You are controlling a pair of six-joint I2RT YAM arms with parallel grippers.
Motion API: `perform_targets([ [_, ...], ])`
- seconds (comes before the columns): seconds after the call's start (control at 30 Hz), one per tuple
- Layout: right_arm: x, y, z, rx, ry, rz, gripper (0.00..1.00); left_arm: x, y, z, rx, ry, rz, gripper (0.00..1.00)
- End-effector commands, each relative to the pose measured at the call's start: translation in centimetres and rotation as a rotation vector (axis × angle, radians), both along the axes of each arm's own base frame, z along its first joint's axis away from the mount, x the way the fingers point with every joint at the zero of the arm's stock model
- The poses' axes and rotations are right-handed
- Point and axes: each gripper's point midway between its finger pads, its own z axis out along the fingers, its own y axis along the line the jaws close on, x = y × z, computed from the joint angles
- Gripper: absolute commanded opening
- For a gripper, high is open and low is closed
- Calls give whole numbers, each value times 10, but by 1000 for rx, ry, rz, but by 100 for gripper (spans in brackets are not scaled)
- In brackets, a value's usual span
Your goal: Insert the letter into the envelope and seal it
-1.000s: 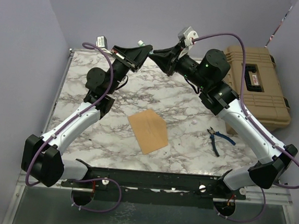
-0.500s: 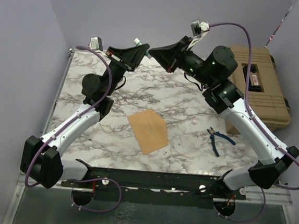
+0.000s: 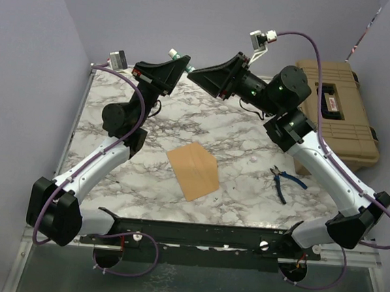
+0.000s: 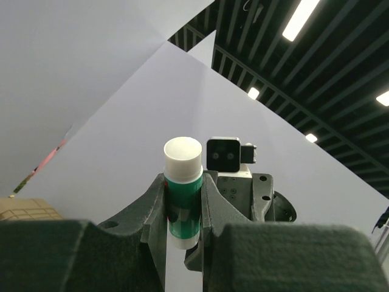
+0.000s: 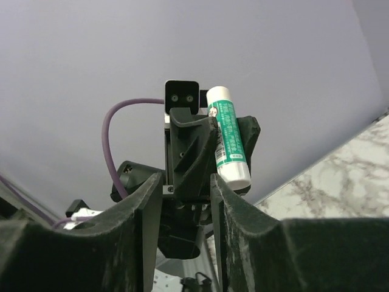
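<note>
Fingers (image 4: 153, 204) of the left gripper (image 3: 180, 68) pinch a glue stick (image 4: 183, 188) held high, apparently presented to the right gripper (image 3: 196, 74) — its jaws spread, empty, facing it. The envelope (image 3: 193, 171) lies flat on the table (image 3: 250, 137), probably awaiting glue — the letter isn't separately visible.

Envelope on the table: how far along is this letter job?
Partly done, apparently: no loose letter shows, so it is likely inside the envelope. In hand: the left jaws clamp a glue stick up high, and the right jaws face it, open. Remaining: gluing and closing the flap, which looks unfolded.
</note>
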Motion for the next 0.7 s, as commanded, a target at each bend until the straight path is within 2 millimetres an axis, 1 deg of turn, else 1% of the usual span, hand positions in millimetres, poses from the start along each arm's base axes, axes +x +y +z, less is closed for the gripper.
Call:
perform_targets([
  [0.0,-8,-18,10,-42,-195,-63,45,-28,8,22,-42,-78,-38,0],
  [0.13,-1,-23,1,-91,-266,-124,60,-27,8,23,-45,-67,-45,0],
  [0.27,7,-18,-10,-149,-311,-135,68,-27,8,24,-50,-59,-59,0],
  [0.37,10,-12,-11,-173,-329,-112,69,-27,7,23,-53,-54,-66,0],
  [0.53,4,-5,4,-132,-354,-63,68,-27,7,21,-54,-47,-69,0],
  [0.63,5,-1,8,-112,-338,-47,65,-27,7,21,-54,-46,-71,0],
  [0.67,6,0,9,-104,-329,-45,62,-27,7,22,-55,-46,-71,0],
])
